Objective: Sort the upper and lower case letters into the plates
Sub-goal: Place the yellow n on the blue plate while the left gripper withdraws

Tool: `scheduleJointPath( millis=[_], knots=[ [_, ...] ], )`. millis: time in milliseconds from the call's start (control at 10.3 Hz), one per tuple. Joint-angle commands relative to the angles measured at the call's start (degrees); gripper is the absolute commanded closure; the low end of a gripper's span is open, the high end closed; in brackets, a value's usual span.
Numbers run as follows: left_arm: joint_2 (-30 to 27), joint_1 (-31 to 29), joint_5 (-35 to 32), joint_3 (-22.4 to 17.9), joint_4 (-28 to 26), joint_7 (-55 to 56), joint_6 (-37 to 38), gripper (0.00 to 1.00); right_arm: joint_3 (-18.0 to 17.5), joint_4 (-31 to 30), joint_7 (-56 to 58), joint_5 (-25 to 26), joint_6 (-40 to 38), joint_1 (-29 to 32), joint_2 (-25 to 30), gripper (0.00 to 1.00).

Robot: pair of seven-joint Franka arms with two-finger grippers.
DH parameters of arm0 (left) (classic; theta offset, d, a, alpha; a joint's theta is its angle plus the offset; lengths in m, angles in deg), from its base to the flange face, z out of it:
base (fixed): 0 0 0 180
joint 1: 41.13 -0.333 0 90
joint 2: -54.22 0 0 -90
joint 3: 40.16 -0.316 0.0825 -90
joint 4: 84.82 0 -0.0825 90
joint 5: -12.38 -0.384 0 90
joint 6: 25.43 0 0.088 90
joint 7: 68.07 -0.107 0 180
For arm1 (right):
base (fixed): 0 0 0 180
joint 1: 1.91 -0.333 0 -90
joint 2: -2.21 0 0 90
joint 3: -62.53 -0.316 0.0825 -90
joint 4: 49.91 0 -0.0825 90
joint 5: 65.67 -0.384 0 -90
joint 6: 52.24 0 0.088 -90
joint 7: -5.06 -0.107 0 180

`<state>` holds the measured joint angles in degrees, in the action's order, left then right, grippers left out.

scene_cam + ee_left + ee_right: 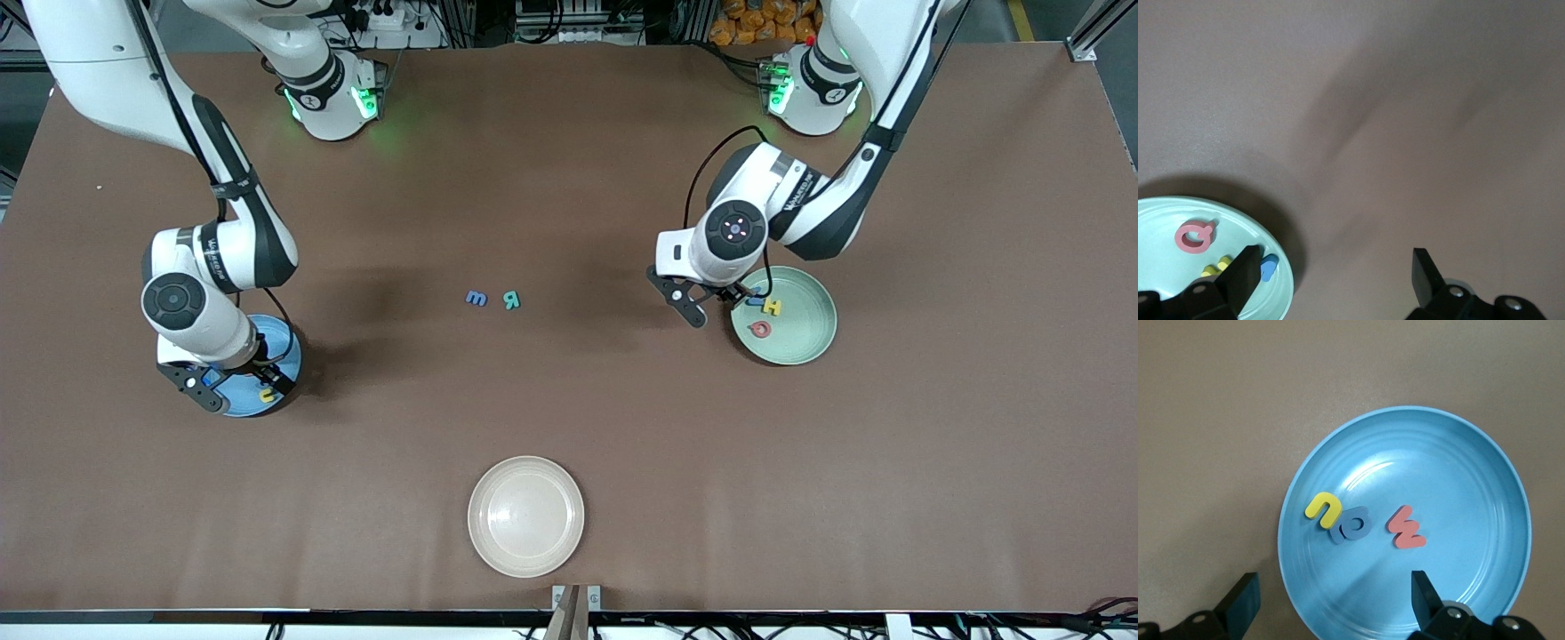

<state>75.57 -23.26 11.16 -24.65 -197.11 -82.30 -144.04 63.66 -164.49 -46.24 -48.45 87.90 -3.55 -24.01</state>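
A blue letter m and a teal letter R lie side by side mid-table. The pale green plate holds a yellow H, a red-pink Q and a blue piece. My left gripper is open and empty over that plate's rim; its wrist view shows the Q, the yellow piece and the blue piece. My right gripper is open and empty over the blue plate, which holds a yellow letter, a blue letter and a red-pink letter.
A cream-white plate sits near the table's front edge, nearer to the front camera than the two loose letters. Brown table surface lies between the arms' bases and the letters.
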Motion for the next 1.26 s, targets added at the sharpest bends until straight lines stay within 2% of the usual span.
scheduleJointPath(
  millis=[0, 290, 580, 773, 1160],
  knots=[
    [0.53, 0.23, 3.32, 0.04, 2.25, 2.08, 1.19, 0.00, -0.52, 0.50, 0.24, 0.71, -0.93, 0.41, 0.12, 0.00],
    [1.32, 0.93, 5.26, 0.13, 4.53, 7.00, 1.19, 0.00, -0.70, 0.50, 0.06, -2.10, -0.93, -0.64, 0.03, 0.00],
    [3.07, 4.17, 7.54, 0.04, 9.71, 17.25, 1.19, 0.00, -0.70, 0.50, -0.03, -2.46, -2.59, -1.00, 0.12, 0.00],
    [4.39, 5.59, 7.72, 0.13, 11.04, 22.47, 0.93, 0.00, -0.70, 0.67, -0.03, -2.54, -2.77, -1.00, 0.12, 0.00],
    [12.81, 10.50, 11.07, 0.04, 18.76, 27.20, -5.55, 0.00, -0.78, 0.67, -0.03, -6.67, -3.73, -2.67, 0.82, 0.00]
  ],
)
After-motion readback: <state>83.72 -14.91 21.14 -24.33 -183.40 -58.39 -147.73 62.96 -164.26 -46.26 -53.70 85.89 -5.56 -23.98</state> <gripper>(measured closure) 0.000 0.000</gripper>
